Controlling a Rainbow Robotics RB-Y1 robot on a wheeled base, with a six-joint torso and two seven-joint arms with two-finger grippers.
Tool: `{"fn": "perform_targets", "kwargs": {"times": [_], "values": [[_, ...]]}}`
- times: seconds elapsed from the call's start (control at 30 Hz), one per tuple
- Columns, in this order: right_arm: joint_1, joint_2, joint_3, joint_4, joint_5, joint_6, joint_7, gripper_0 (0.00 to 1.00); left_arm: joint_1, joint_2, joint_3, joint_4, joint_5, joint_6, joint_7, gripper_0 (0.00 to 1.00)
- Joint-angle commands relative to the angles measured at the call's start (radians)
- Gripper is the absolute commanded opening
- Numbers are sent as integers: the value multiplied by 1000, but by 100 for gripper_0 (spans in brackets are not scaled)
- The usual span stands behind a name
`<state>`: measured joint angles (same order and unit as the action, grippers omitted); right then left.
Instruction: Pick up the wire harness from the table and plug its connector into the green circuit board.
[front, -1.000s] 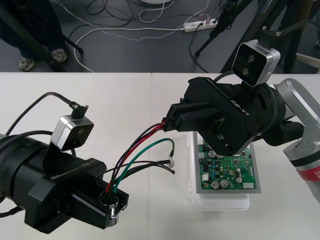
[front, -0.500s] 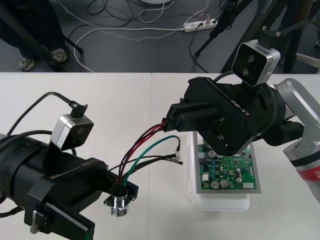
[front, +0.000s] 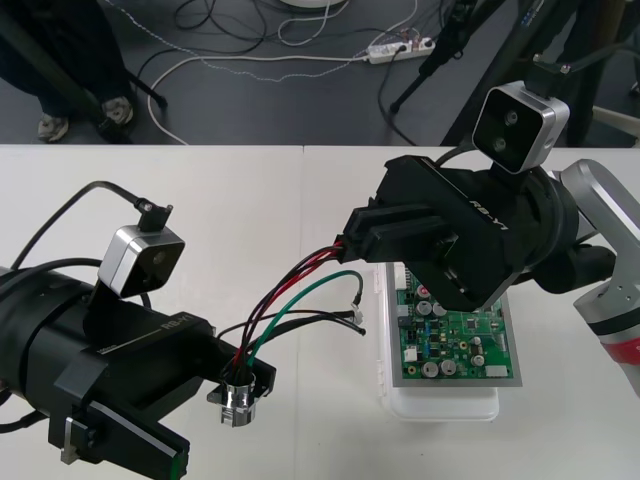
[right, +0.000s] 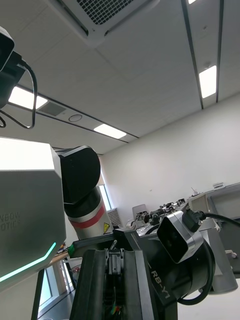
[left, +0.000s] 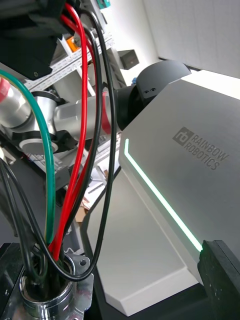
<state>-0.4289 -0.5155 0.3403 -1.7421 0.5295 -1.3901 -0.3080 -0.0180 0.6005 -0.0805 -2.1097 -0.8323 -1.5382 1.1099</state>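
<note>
The wire harness (front: 290, 300) stretches between my two grippers above the table. Its red and black wires run from my right gripper (front: 352, 238), shut on the plug end, down to the round metal socket (front: 238, 400). In the right wrist view the black fingers (right: 95, 285) stand close together with the plug (right: 116, 260) between them. My left gripper (front: 215, 420) is open, its fingers wide apart with the socket (left: 45, 290) loose between them, near one finger. The green circuit board (front: 455, 340) on its white base (front: 440, 405) lies below the right gripper.
The right arm's body covers the far part of the board. Loose black wire ends (front: 355, 318) hang just left of the base. Pale table (front: 250, 200) spreads between the arms, with dark floor and cables beyond its far edge.
My left gripper has opened and let go of the socket, which has swung slightly right. The right gripper keeps its hold on the plug end and has shifted a little to the right.
</note>
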Motion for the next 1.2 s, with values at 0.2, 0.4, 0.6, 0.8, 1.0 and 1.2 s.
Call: {"fn": "perform_targets", "kwargs": {"times": [0.2, 0.4, 0.6, 0.8, 1.0, 1.2], "values": [[44, -84, -14, -33, -62, -26, 24, 0, -8, -21, 113, -35, -68, -33, -19, 100], [65, -113, -38, -33, -63, -32, 27, 0, 9, -21, 153, -33, -70, -33, -33, 100], [87, -133, -78, -33, -63, -29, 23, 0, 16, -21, 208, -27, -76, -33, -47, 100], [107, -161, -109, -33, -63, -29, 23, 0, 15, -21, 257, -24, -90, -33, -65, 100], [124, -170, -144, -33, -68, -29, 21, 0, 12, -10, 289, -22, -117, -33, -81, 100], [145, -175, -176, -33, -68, -24, 27, 0, -25, -8, 321, -16, -166, -33, -90, 100]]}}
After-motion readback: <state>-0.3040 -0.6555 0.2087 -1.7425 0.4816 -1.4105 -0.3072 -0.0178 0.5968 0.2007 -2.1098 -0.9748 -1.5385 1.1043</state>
